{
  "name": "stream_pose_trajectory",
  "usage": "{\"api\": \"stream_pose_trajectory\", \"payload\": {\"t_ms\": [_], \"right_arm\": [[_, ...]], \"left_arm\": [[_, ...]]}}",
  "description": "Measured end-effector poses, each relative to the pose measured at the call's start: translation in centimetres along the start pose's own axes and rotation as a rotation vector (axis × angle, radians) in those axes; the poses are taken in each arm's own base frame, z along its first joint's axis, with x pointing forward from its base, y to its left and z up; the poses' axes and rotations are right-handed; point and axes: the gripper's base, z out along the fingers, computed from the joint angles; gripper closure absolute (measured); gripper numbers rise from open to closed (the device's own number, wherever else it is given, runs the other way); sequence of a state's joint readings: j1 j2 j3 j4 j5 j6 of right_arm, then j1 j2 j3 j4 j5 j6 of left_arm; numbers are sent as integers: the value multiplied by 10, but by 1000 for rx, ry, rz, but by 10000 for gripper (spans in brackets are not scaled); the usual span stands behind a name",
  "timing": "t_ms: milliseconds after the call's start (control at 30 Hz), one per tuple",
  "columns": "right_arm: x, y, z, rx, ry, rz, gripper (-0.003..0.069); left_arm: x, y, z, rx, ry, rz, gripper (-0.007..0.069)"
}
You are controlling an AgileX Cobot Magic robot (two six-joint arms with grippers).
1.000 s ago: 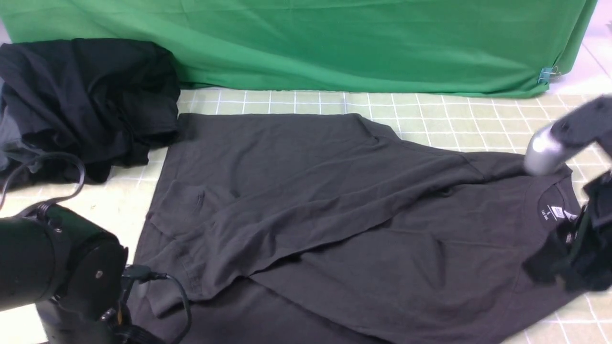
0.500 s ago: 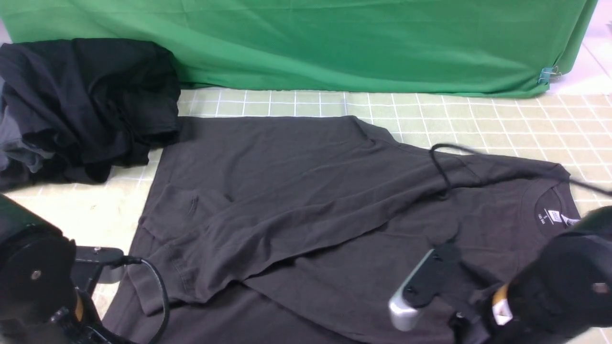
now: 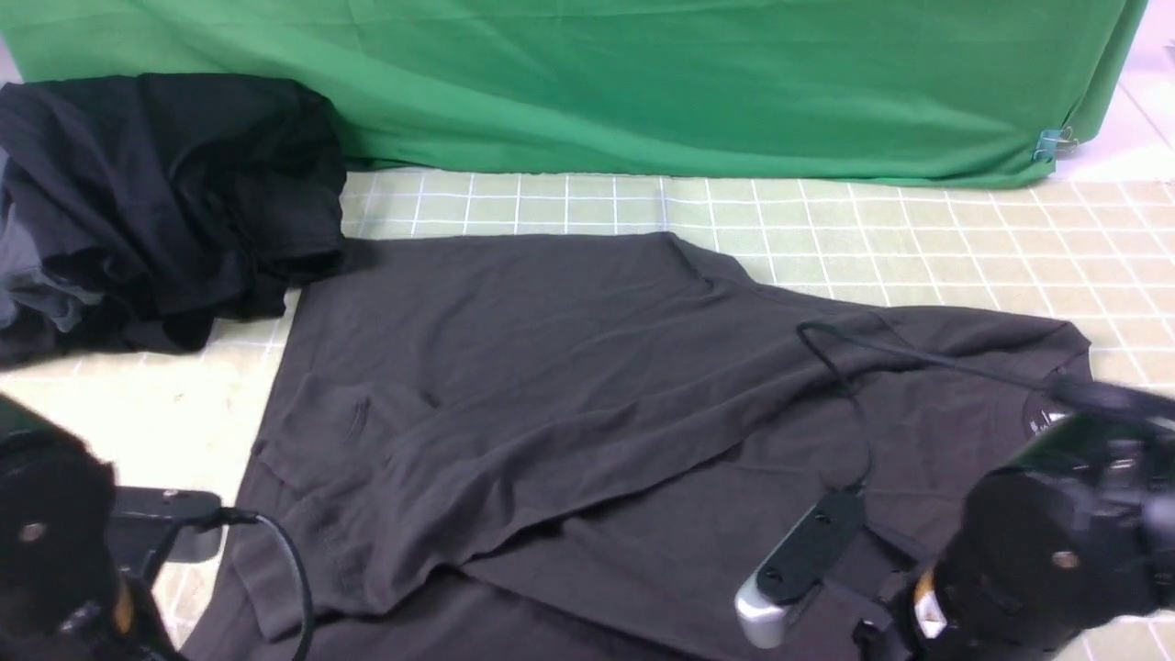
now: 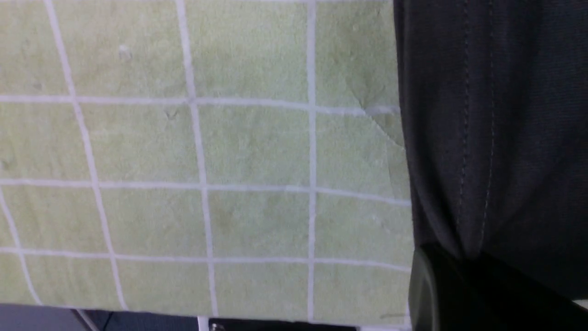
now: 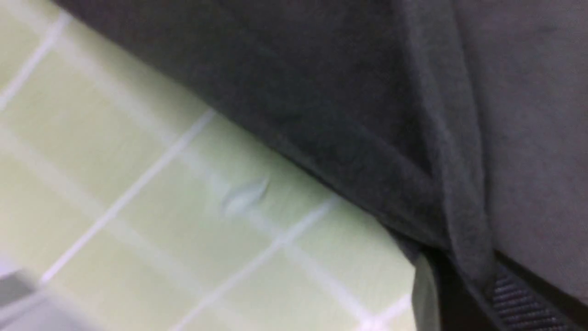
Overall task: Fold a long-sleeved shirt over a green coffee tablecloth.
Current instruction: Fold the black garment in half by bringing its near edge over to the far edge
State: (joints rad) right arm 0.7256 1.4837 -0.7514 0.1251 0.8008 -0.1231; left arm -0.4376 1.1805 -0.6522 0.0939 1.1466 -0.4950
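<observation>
The long-sleeved shirt [image 3: 587, 386], charcoal grey, lies spread over the green coffee tablecloth [image 3: 918, 239], with one sleeve folded across the body. Its collar sits at the right, partly hidden behind my right arm [image 3: 1037, 560]. My left arm [image 3: 55, 560] is low at the front left corner. In the left wrist view my left gripper [image 4: 473, 262] is shut on the stitched hem of the shirt [image 4: 487, 138]. In the right wrist view my right gripper [image 5: 464, 276] is shut on a folded edge of the shirt [image 5: 349, 92], with a ribbed pad [image 5: 519, 294] showing beside the cloth.
A heap of black and grey-blue garments [image 3: 165, 202] lies at the back left. A plain green drape [image 3: 643, 83] hangs across the back, with a blue clip [image 3: 1046, 144] at its right end. My right arm's cable [image 3: 826, 358] trails over the shirt.
My right arm has swung from beside the collar down to the shirt's front right edge. My left arm has risen a little. The shirt has slid a little toward the front.
</observation>
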Motion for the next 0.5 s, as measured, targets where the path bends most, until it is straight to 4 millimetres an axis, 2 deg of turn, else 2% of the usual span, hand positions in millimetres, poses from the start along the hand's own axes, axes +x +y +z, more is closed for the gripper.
{"api": "stream_pose_trajectory", "payload": {"t_ms": [133, 267, 367, 500], "right_arm": [[12, 4, -36, 1, -87, -12, 627], [8, 1, -67, 55, -173, -16, 627], [-8, -10, -91, 108, -246, -2, 627], [-42, -38, -116, 165, -326, 21, 627]], "left_arm": [[9, 8, -27, 37, -96, -10, 606], [-7, 13, -63, 29, -250, -35, 606], [-34, 18, -91, 30, -335, -82, 606], [-86, 32, -103, 39, -385, -150, 606]]}}
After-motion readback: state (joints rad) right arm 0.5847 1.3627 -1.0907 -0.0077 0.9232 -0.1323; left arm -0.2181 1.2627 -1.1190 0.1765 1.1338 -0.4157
